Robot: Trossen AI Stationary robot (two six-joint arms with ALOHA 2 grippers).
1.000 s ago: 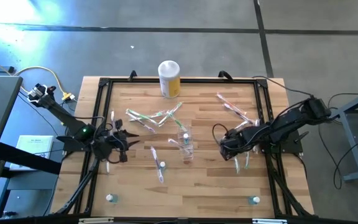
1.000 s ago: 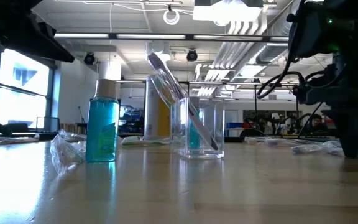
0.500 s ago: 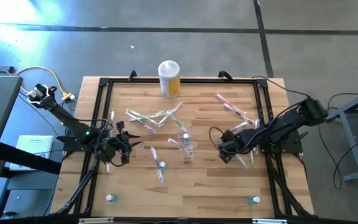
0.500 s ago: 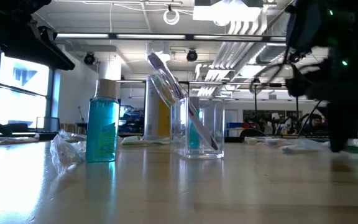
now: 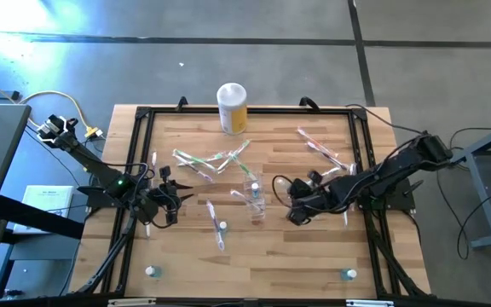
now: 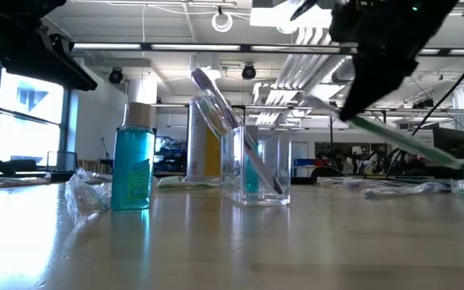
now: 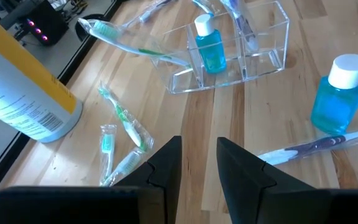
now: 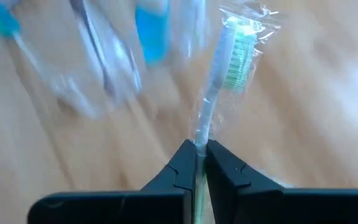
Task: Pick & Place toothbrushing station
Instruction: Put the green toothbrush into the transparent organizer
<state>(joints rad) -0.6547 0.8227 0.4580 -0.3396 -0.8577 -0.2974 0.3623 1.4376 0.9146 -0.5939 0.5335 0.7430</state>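
Note:
A clear plastic cup (image 5: 255, 201) (image 6: 263, 165) stands mid-table with a toothbrush leaning in it. Wrapped toothbrushes lie flat on the wood in loose groups (image 5: 207, 162) (image 5: 322, 149) (image 5: 218, 226). My right gripper (image 5: 295, 211) (image 8: 199, 163) is just right of the cup, raised above the table and shut on a wrapped toothbrush with green bristles (image 8: 234, 59) (image 6: 401, 137). My left gripper (image 5: 167, 203) (image 7: 199, 165) waits left of the cup, open, with nothing between its fingers. My right gripper pinches the toothbrush's thin neck (image 8: 202, 135), below the bristle head, between its two fingertips, wrapper included. The fingers slant downward and cross the brush at a steep angle. The brush is lifted clear of the table and slants down from the fingers (image 6: 353, 105) in the low view.
A white-lidded yellow canister (image 5: 232, 107) (image 7: 23, 93) stands at the far edge. A blue bottle (image 6: 133, 165) (image 7: 337, 93) stands near the cup, another sits inside it (image 7: 209, 46). Two small bottles (image 5: 152, 271) (image 5: 349, 274) are near the front. A black frame (image 5: 139, 153) rims the table.
My right gripper has risen from the table and moved toward the cup, turning as it went. The green-bristled toothbrush has come up with it and now hangs clear of the wood.

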